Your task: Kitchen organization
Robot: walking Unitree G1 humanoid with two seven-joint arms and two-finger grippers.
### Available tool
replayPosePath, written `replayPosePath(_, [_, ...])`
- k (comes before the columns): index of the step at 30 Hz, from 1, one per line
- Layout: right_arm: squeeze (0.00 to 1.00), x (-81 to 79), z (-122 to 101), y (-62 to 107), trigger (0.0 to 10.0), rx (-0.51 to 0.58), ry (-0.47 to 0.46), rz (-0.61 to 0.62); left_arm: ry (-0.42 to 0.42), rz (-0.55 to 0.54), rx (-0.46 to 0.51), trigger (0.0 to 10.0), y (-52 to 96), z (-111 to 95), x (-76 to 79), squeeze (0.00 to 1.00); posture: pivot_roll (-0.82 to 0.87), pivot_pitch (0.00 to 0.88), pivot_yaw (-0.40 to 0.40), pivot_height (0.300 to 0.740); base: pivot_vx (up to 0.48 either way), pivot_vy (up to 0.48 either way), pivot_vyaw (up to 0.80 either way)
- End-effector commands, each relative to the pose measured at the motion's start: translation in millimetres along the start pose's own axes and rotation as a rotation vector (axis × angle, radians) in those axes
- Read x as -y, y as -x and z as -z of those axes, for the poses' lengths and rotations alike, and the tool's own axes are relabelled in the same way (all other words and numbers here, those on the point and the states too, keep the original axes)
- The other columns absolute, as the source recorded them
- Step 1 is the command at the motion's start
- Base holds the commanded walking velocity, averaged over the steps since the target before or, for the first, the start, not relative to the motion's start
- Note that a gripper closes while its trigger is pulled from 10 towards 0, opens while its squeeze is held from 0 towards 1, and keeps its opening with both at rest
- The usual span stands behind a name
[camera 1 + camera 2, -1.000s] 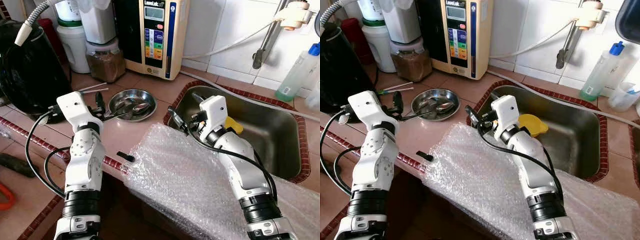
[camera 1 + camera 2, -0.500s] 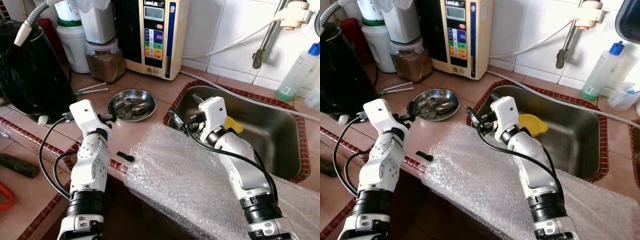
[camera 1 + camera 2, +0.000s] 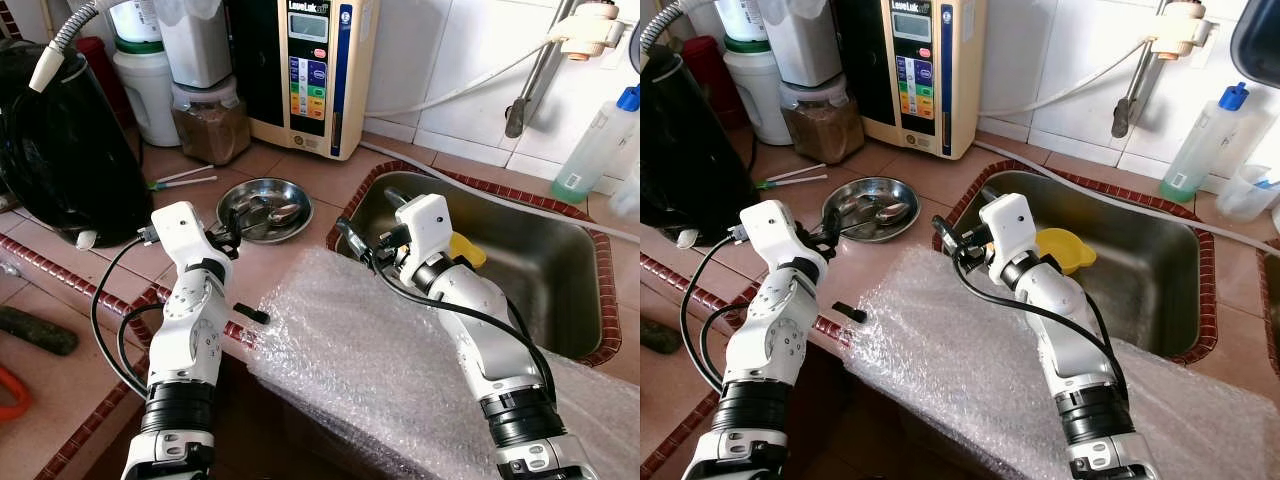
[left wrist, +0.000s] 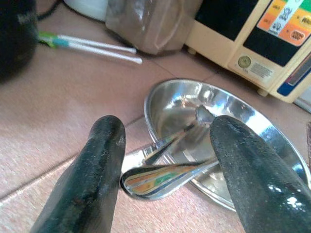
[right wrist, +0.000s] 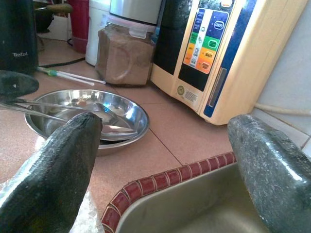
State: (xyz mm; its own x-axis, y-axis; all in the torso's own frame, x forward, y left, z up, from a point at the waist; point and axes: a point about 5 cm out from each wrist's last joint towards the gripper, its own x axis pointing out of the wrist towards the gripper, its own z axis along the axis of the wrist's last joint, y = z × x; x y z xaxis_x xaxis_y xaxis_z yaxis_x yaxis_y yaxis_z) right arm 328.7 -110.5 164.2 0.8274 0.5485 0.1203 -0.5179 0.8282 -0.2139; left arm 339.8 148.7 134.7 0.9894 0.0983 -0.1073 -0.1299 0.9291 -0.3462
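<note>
Just between left pincer (image 4: 167,165) fingers: spoon handles (image 4: 165,174)

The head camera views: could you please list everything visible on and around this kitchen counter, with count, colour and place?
Steel dish: one, silver, on the counter left of the sink, holding cutlery.
Spoons: two handles, silver, jutting over the dish's rim.
Sink: one, steel, set in the counter.
Yellow item: one, in the sink.
Bubble wrap: one clear sheet, over the counter's front edge.
Water appliance: one, cream, by the wall.
Jar: one, brown contents, beside the appliance.
Kettle: one, black, far left.
Bottle: one, clear, blue cap, far right.
Left gripper: open, around the spoon handles.
Right gripper: open, above the sink's near corner.
</note>
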Motion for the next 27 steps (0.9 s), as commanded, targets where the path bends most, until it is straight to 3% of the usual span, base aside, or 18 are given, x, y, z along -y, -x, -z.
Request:
replayPosePath(1, [0.00,1.5,-1.8,-0.2,10.0,-0.002,0.015,0.006,0.007,0.015,0.006,0.0,-0.9,-4.5,4.0,0.00,0.08,0.000,0.024,0.740,0.000,0.000,0.00])
replayPosePath(19, [0.00,4.2,-2.6,-2.4,10.0,-0.001,0.021,0.023,0.036,0.024,0.037,0.0,2.0,-15.2,9.3,0.00,0.09,0.000,0.025,0.740,0.000,0.000,0.00])
replayPosePath(27, [0.00,5.8,-3.3,-4.3,10.0,0.000,0.025,0.037,-0.006,0.074,0.099,0.0,2.5,-27.1,16.9,0.00,0.09,0.000,0.026,0.740,0.000,0.000,0.00])
